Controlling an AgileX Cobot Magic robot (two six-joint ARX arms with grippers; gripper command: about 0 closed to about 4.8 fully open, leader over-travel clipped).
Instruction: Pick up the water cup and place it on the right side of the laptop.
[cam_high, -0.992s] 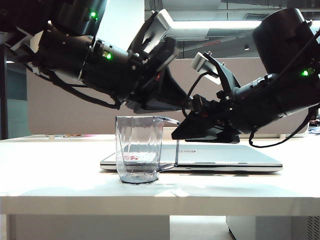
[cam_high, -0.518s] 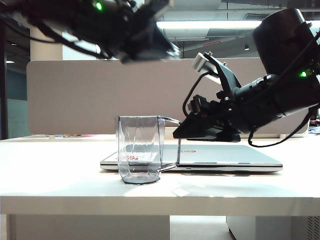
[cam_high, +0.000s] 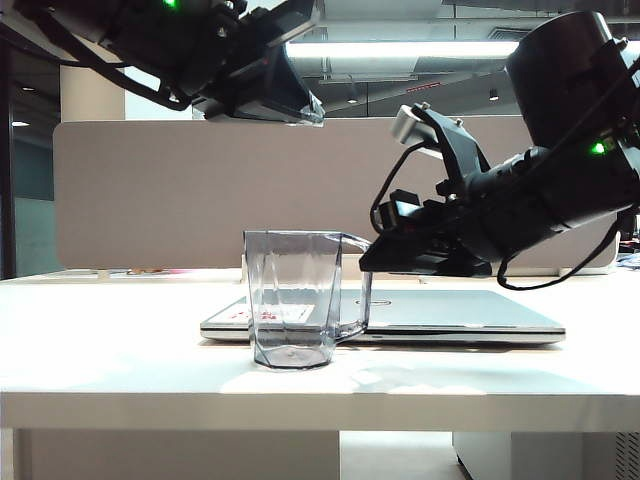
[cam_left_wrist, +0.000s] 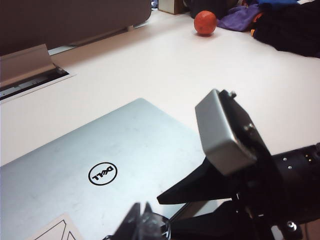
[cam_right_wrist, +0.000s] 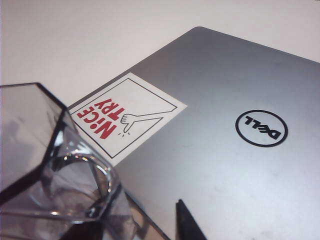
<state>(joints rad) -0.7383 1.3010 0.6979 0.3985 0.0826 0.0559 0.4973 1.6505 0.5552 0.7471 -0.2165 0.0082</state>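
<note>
The cup (cam_high: 295, 298) stood at centre frame before the laptop (cam_high: 440, 312), still left of where it belonged. The right gripper (cam_high: 368, 262), jaws wide, hooked its rim to take it. The left gripper (cam_high: 300, 105) hung upper left, its state unclear.

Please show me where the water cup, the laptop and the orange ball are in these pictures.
water cup (cam_high: 293, 300): exterior view, on the middle of its clear faceted wall.
laptop (cam_right_wrist: 210, 150): right wrist view, on the bare silver lid between sticker and logo.
orange ball (cam_left_wrist: 205, 22): left wrist view, on its middle, far across the table.
</note>
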